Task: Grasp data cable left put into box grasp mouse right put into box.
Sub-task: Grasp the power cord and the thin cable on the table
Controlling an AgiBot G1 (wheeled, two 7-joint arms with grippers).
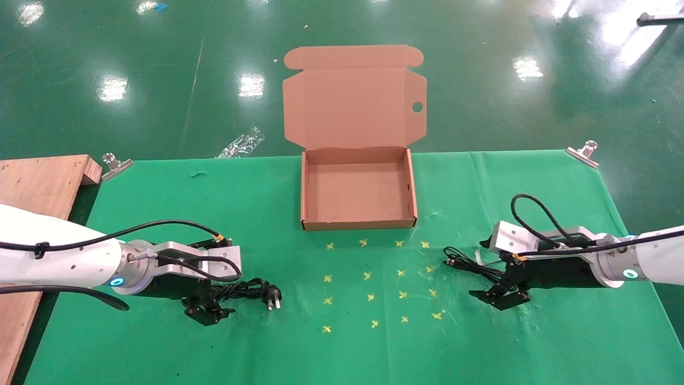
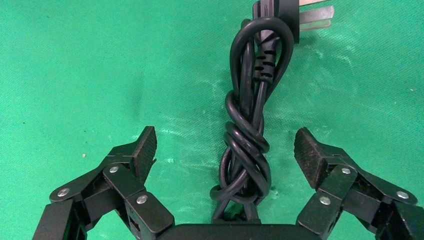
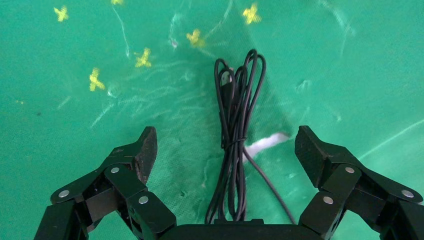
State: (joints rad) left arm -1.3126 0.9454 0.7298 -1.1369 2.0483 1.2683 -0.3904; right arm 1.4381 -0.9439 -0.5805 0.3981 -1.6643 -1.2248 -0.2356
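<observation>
While the box [image 1: 358, 187] sits open at the green table's [image 1: 160, 347] far middle, the left gripper [image 1: 211, 313] is low over the data cable [image 1: 251, 291] and the right gripper [image 1: 499, 297] over thin wire [image 1: 470, 264]; the mouse cannot be made out. Left wrist view: both fingers [image 2: 142, 150] spread wide, straddling the coiled data cable [image 2: 247, 145] without touching. Right wrist view: fingers [image 3: 142, 150] equally apart around the bundled wire [image 3: 235, 135].
</observation>
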